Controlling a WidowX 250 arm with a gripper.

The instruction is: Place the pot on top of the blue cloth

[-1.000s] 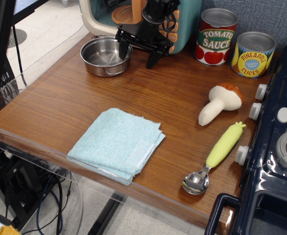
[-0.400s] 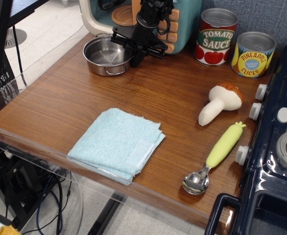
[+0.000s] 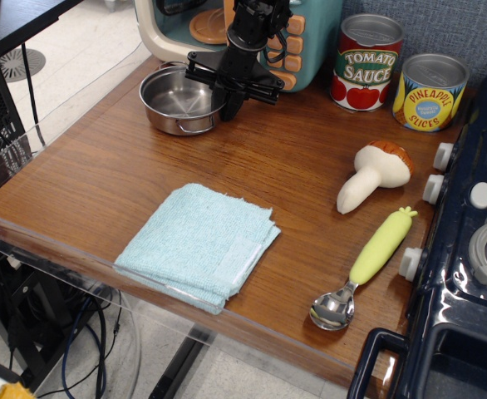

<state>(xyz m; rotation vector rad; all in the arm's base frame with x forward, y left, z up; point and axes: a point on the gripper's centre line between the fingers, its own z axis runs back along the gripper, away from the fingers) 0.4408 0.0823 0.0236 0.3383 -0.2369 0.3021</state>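
Wood-grain surface (image 3: 127, 179) runs from a toy kitchen unit at the back to a clear plastic lip at the front. On it the pot (image 3: 179, 100) sits at the back left, with the hand (image 3: 229, 98) right at its right rim. One black finger (image 3: 231, 104) seems to hang just outside the rim, but whether the hand has closed on the metal I cannot tell from this angle. The blue cloth (image 3: 198, 243) lies well apart from the pot, near the front edge, with nothing on it.

The main risk, as I judge it, is a thin grip on a slick steel rim: the pot could tip or slide out once lifted. A low carry might drag it across the wood or ruck up the cloth. Because the cloth lies so close to the front lip, a pot set down off-centre could tilt.
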